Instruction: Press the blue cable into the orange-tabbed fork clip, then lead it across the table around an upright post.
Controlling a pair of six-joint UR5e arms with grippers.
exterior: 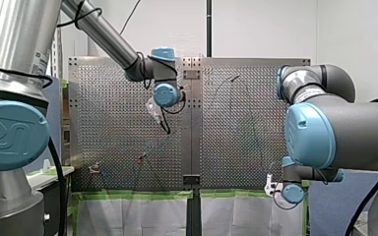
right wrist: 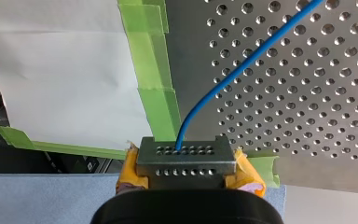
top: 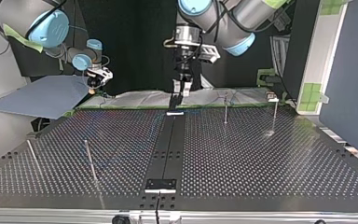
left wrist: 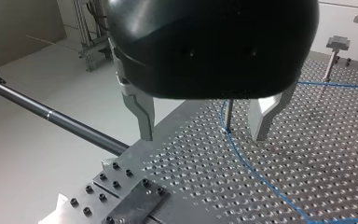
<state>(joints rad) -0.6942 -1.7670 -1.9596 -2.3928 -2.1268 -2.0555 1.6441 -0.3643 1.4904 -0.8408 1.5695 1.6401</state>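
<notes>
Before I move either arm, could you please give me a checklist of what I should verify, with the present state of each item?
1. Right end effector grips the blue cable: ok, it is shut on the cable beside the green tape.
2. Left end effector is open: ok, its fingers are apart and hold nothing.
3. Upright post is within reach of the left end effector: ok, it stands ahead, between the fingers, and the cable lies on the table beside it.
4. Cable is led around that post: cannot tell.
5. Cable is seated in the orange-tabbed fork clip: cannot tell, no view shows the clip clearly.
</notes>
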